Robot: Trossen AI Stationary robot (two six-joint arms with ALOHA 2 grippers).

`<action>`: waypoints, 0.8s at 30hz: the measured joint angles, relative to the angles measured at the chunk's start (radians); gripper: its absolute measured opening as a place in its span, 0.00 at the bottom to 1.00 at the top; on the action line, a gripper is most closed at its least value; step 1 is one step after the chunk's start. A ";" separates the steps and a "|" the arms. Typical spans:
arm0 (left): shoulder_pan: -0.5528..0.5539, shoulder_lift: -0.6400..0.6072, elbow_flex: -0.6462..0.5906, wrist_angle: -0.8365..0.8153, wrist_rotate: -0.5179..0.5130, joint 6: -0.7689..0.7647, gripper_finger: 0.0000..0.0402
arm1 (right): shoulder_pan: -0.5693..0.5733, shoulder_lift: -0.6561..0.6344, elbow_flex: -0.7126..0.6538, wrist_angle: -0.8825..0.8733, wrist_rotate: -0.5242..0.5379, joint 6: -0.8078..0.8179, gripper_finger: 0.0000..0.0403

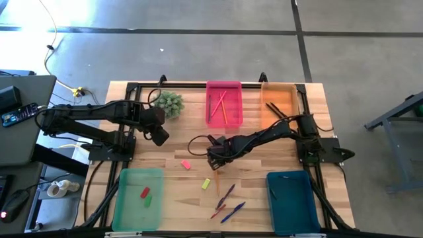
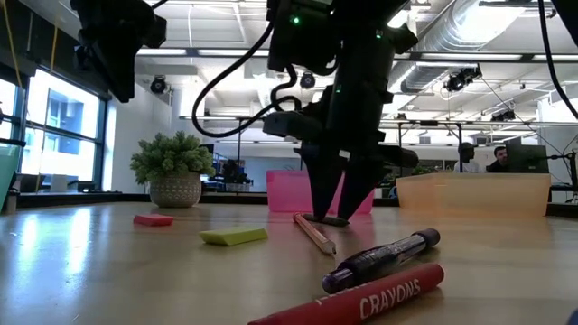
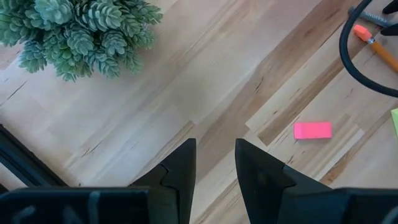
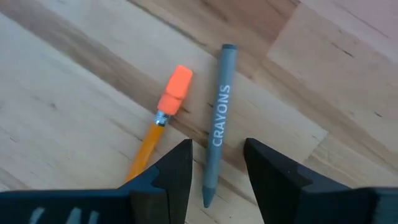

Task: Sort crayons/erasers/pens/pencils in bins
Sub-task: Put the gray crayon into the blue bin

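Red crayon (image 2: 375, 298) lies nearest in the low view; left gripper (image 1: 159, 136), jaws slightly spread and empty, hovers at nine o'clock; right gripper (image 4: 216, 163), jaws parted, straddles a grey crayon (image 4: 218, 121) mid-table, a pencil (image 4: 158, 121) just beside it; bins (image 1: 139, 198) ring the table.

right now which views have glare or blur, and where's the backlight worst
Low view: the bright windows and ceiling lights behind turn the right end effector into a near silhouette, the red crayon and purple pen nearest the lens are soft, and the table shows sheen. High view: even light, faint shadows. Right wrist view: sharp on the grey crayon and pencil.
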 joint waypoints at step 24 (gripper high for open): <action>0.000 0.000 0.000 0.000 -0.005 -0.002 0.25 | -0.012 0.007 -0.001 -0.176 0.017 -0.110 0.16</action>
